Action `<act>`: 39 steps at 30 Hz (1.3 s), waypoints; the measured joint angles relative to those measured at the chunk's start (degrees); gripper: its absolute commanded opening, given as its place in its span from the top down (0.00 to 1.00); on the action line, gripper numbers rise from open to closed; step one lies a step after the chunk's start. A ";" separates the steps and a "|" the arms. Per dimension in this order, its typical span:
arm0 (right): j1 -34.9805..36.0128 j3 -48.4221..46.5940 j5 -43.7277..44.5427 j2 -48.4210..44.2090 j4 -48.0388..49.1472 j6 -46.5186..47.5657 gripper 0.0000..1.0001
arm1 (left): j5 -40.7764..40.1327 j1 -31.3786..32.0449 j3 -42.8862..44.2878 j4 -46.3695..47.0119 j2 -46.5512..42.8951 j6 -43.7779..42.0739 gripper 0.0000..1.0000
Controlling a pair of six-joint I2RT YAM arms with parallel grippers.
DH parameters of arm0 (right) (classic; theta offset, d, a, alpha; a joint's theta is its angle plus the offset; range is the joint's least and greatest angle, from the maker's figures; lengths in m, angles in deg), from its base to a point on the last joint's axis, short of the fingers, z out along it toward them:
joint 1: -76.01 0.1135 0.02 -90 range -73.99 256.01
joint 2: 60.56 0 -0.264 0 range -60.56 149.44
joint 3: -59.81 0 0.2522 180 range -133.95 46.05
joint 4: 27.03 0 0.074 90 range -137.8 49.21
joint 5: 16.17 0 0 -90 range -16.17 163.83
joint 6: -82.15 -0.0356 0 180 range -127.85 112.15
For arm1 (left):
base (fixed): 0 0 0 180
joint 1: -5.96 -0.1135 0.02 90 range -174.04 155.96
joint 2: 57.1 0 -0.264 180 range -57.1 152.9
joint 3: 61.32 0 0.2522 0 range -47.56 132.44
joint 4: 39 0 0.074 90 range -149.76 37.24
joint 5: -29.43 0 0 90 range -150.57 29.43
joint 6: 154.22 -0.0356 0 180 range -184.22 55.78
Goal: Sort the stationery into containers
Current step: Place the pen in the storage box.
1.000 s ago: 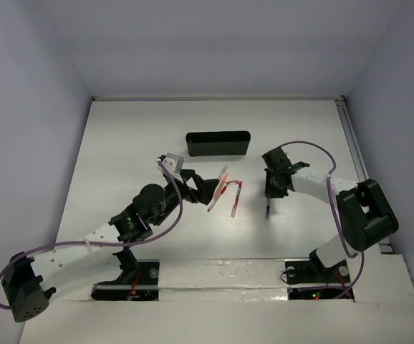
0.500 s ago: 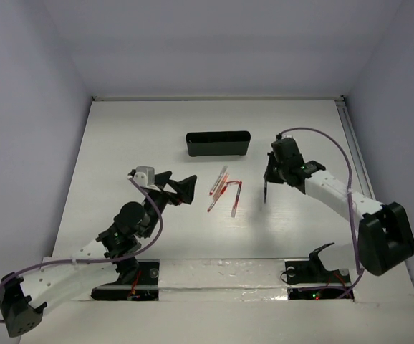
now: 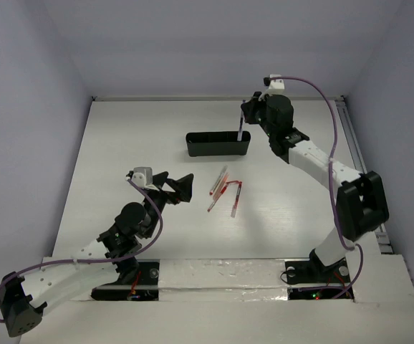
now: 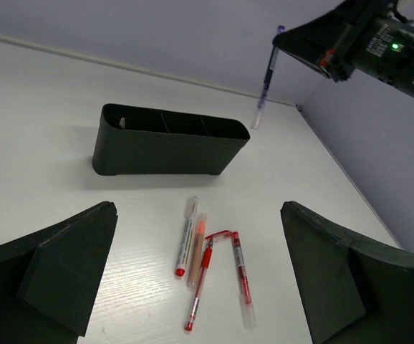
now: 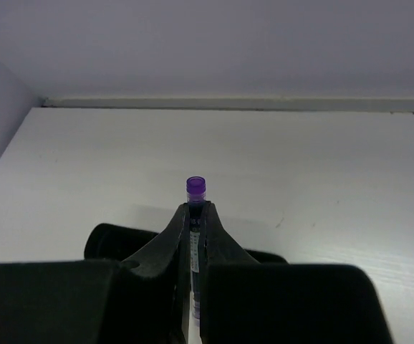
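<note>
**Right arm holding pen upright at tray end, left arm hanging by loose pens**

We are looking at a white table walled in by pale panels. A purple cable is looping over the right arm, and another is trailing off the left arm. Four red-and-clear pens are lying loose in a cluster mid-table, near the tray's front side but apart from it. Two are lying close side by side, and the other two are angling off beside them.

The left gripper is hovering well above the table just left of that cluster. Its fingers are spread wide, gripping nothing and touching nothing, and in the wrist view the pens are sitting between and ahead of them.

The right gripper is reaching to the far side, clamped on a purple-capped pen. The cap is poking up past the fingertips. The pen is hanging upright, tip down, at the right end of the black tray. We are not able to tell whether the tip is over the opening or just past the rim.

The tray is lying lengthwise across the table, with dividers splitting it into compartments. We are seeing something pale at its left end, but it is too small to name. The other compartments are too dark to read.
</note>
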 measured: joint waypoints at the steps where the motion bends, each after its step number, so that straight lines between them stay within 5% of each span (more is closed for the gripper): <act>1: 0.00 -0.92 -0.07 1.79 1.38 0.85 1.00 | 0.28 0.00 0.00 0.02 0.35 0.00 0.01; 10: 0.00 -6.23 1.31 12.28 8.46 6.82 1.00 | 2.05 0.00 0.00 0.09 2.62 0.00 0.01; 26: 0.00 0.28 0.79 13.94 18.67 7.80 1.00 | 2.47 0.00 0.00 0.09 5.25 -0.04 0.01; 28: 0.00 0.70 0.33 14.01 19.10 7.74 0.95 | 2.60 0.00 0.00 0.11 5.22 -0.04 0.01; 32: 0.00 1.99 -0.31 13.99 20.52 7.41 0.70 | 2.71 0.00 0.00 0.09 4.98 -0.04 0.01; 39: 0.00 4.26 -1.14 13.35 21.22 7.45 0.56 | 2.51 0.00 0.02 0.04 4.92 -0.24 0.01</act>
